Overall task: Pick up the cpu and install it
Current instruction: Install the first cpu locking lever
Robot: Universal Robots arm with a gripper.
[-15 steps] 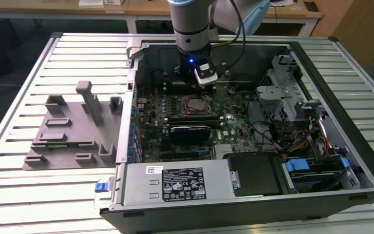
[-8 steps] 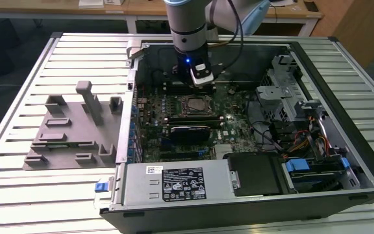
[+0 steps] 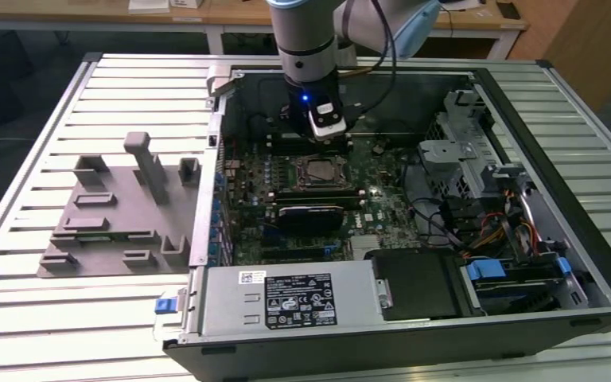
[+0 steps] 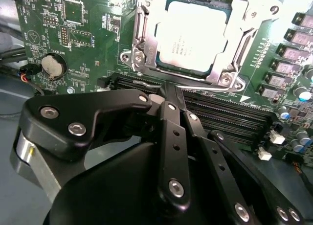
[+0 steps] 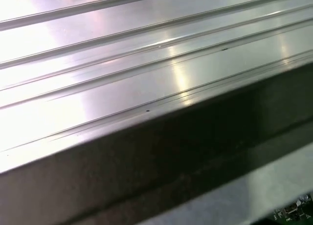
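Pincer [image 4: 171,95] apparently shut — cpu [image 4: 193,36] seated in socket just beyond.

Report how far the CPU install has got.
Done, by the look of it: the cpu lies flat in its socket frame on the motherboard, silver top up. In hand: nothing visible; the hand sits beside the socket, over the memory slots, with the arm reaching into the open computer case. Left: whether the socket is latched down can't be told from these views.
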